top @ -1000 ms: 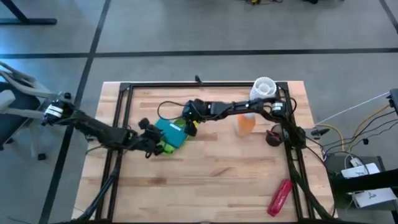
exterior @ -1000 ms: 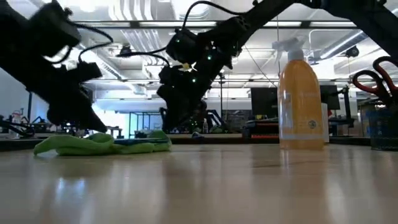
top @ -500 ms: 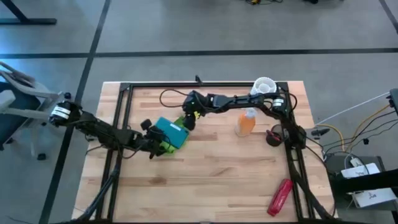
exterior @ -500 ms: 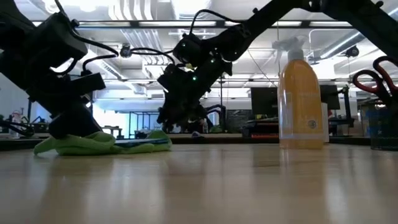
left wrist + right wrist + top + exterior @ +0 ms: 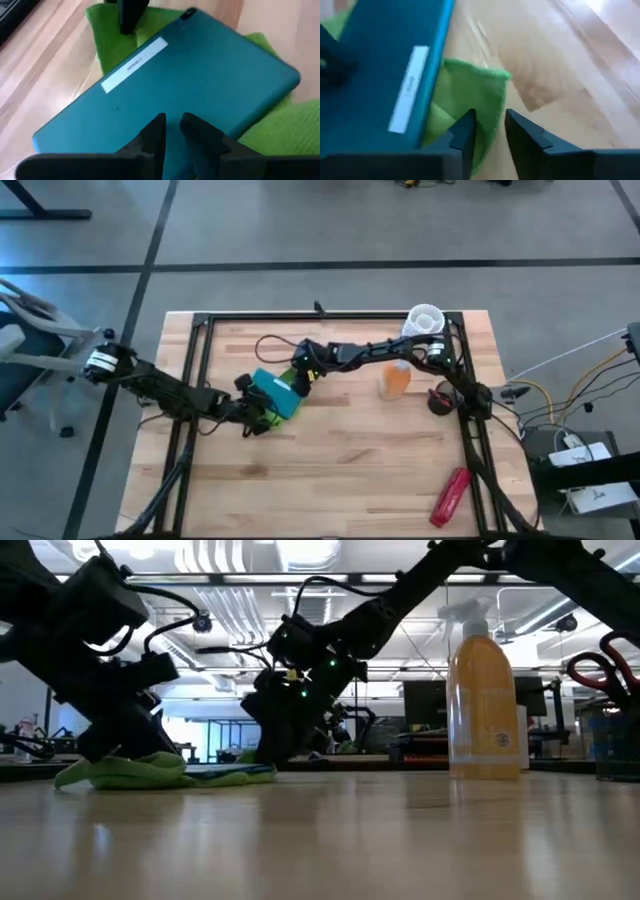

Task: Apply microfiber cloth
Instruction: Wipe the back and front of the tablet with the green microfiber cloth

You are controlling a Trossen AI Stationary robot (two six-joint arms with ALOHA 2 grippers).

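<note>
The microfiber cloth [image 5: 268,412] is one green rag lying flat on the worktop [image 5: 340,470], under one teal tablet [image 5: 272,392]. The left claw [image 5: 171,131] sits over the tablet, open a crack, holding nothing. The right claw [image 5: 489,131] sits over the cloth's edge, open a little, empty. One orange bottle [image 5: 394,378] stands nearby.

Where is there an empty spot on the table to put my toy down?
The biggest bare patch is the near half of the table, between the green cloth and the red tool. The far left corner is also free. It is crowded in the middle, where both end effectors, left and right, meet at the teal tablet, and around the orange bottle.
</note>
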